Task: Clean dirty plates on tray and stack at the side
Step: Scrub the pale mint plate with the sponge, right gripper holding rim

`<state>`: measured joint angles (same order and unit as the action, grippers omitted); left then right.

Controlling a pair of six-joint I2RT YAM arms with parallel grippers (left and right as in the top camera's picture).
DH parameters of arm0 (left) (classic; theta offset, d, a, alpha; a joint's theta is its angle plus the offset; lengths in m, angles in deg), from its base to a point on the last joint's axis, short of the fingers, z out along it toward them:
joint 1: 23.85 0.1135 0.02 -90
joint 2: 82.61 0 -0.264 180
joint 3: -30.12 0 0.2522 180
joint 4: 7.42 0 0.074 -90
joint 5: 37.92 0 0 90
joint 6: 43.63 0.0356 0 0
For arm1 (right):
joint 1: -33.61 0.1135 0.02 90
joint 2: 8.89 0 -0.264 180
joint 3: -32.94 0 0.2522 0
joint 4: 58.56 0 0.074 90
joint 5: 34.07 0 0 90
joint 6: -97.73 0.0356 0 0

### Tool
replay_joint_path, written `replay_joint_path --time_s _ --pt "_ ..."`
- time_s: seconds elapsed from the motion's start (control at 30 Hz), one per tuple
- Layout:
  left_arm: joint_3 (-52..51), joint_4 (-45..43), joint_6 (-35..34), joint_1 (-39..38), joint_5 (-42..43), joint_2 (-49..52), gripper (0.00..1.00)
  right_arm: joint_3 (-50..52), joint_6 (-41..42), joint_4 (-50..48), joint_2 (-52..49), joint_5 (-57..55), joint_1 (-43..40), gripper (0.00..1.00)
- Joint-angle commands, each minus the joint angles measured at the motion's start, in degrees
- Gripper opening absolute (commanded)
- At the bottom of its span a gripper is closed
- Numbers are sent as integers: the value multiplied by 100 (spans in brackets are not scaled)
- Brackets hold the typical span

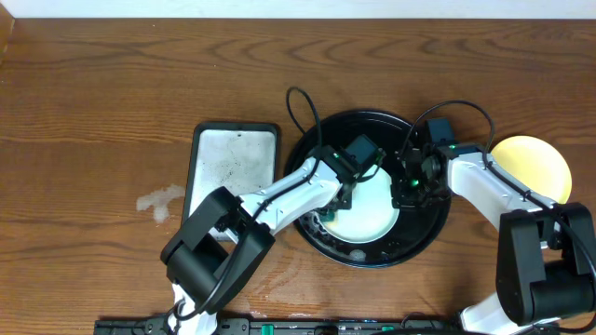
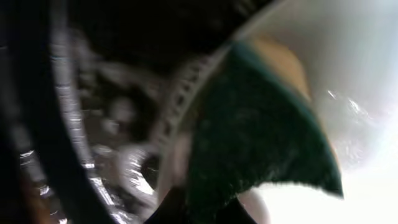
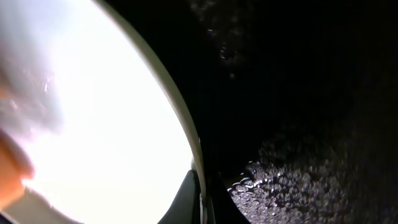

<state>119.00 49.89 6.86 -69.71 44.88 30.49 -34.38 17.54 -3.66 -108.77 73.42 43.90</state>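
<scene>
Two plates show from overhead. The pale plate (image 1: pixel 368 221) lies in the black round tray (image 1: pixel 368 126), left of centre and toward its near edge. The yellow plate (image 1: pixel 535 167) sits on the table (image 1: pixel 93 112), just beyond the tray's right rim. The left gripper (image 1: pixel 346 191) is over the pale plate's far-left part and the right gripper (image 1: pixel 410 186) is at its right edge. Both arms reach in over the tray. A grey rectangular tray (image 1: pixel 233 158) lies just beside the round tray on the left, and bare tabletop stretches beyond it.

From the left wrist, a dark green sponge (image 2: pixel 261 143) with a yellow backing fills the centre, pinched in the closed left gripper and pressed against the plate's white surface near its rim. Wet black tray floor shows on the left.

From the right wrist, the plate's rim curves down between the closed fingers (image 3: pixel 188 200), which clamp it. Wet black tray floor lies to the right.
</scene>
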Motion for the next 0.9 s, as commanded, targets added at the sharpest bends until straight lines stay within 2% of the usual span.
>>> replay_joint_path --time_s 0.0,0.07,0.13,0.3,0.4,0.53,0.87 --pt "-179 240 389 181 -1888 315 7 87 2 -17 -197 -267 31 1" --pt "-179 162 361 181 -1832 317 7 87 2 -9 -197 -267 31 1" --pt "-179 -74 369 181 -1290 317 8 87 2 2 -197 -267 31 1" --pt "-181 -1156 365 179 1714 380 8 87 4 2 -199 -267 31 1" --pt "-181 -1633 162 160 2846 450 8 87 42 0 -197 -267 31 1" --pt "-181 -1923 -162 59 3292 472 8 87 48 -2 -197 -264 31 1" --pt "-188 -2203 -103 -109 3794 490 8 87 46 0 -197 -264 26 1"
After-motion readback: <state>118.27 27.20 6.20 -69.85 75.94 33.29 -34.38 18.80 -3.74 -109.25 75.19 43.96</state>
